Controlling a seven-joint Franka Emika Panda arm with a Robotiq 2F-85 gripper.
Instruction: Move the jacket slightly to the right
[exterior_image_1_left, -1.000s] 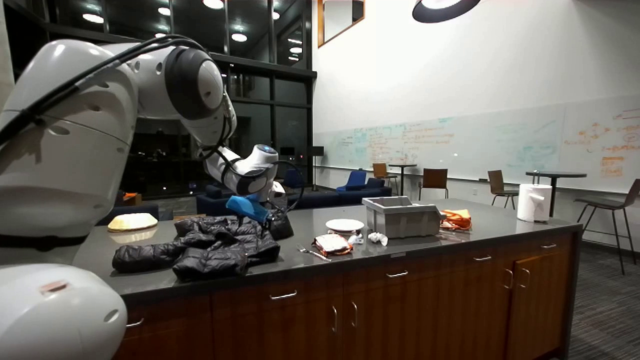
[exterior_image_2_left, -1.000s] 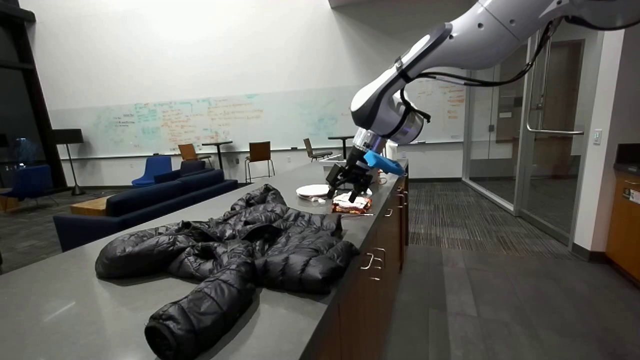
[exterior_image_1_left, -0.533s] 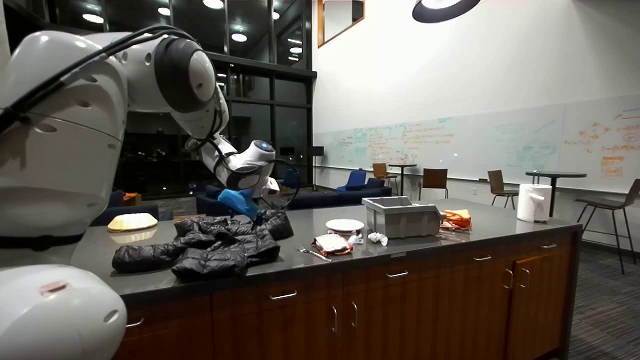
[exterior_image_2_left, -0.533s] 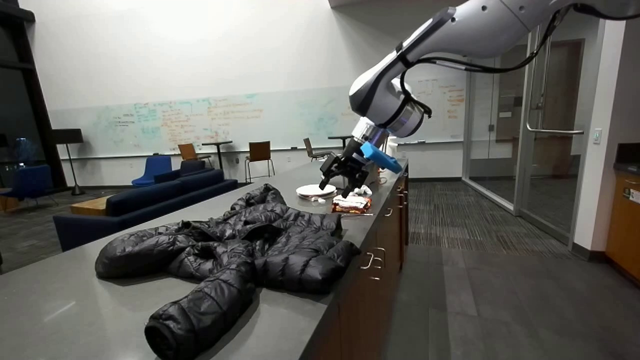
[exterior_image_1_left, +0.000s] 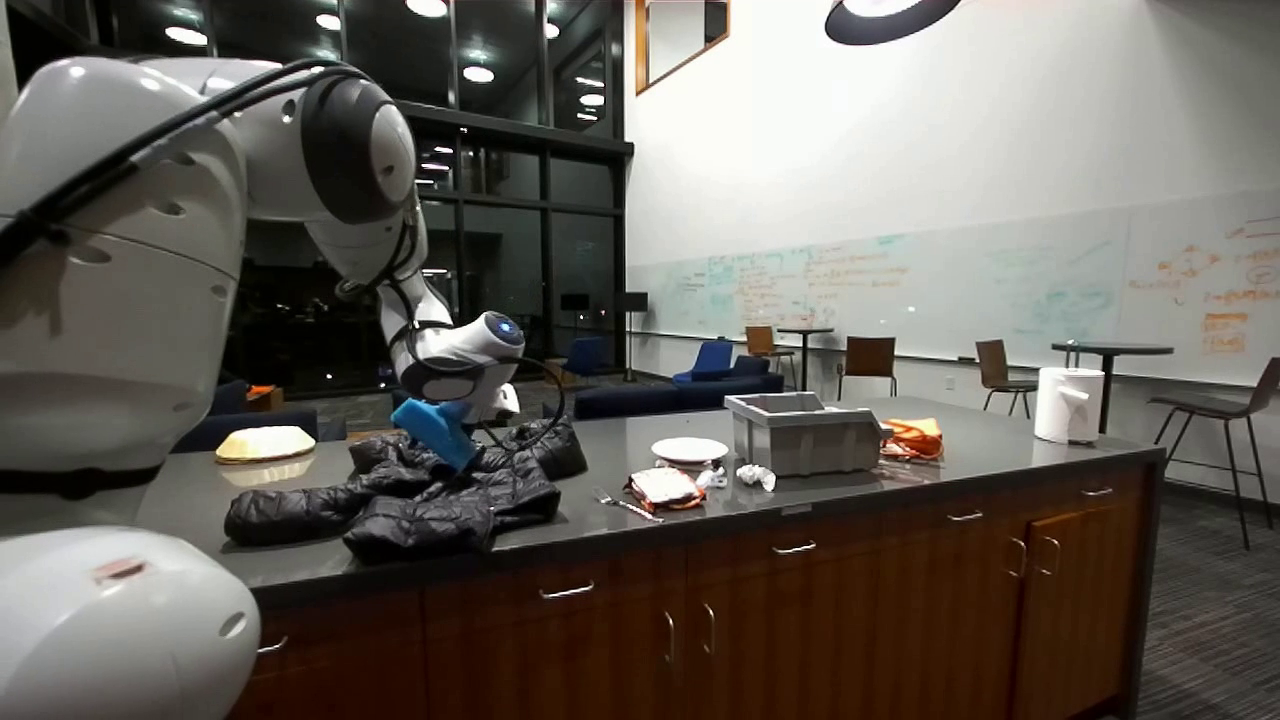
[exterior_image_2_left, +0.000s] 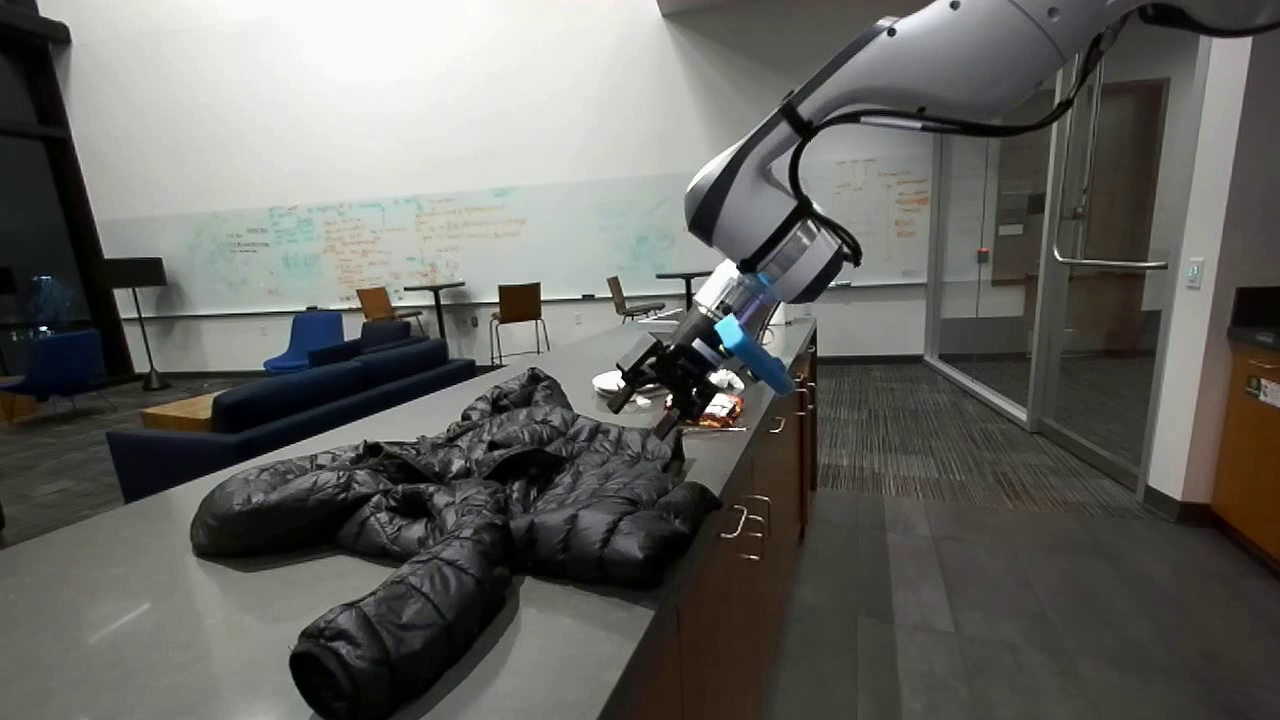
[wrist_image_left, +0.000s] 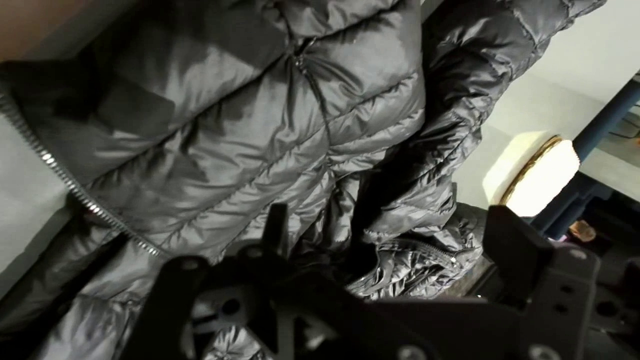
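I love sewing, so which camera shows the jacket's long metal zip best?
The wrist view: it is close enough that the zip shows its teeth. Both exterior views show the jacket, but I cannot make out that zip there.

No text is legible. Handwriting (exterior_image_1_left: 825, 270) in orange and teal marks the whiteboard (exterior_image_1_left: 960, 300) in both exterior views; its words are too small and faint to read. A white label (exterior_image_2_left: 1270, 392) on the cabinet (exterior_image_2_left: 1250, 470), at the right edge of an exterior view, is likewise too small to read.

Black quilted jacket (exterior_image_2_left: 470, 505), grey countertop (exterior_image_2_left: 110, 590)
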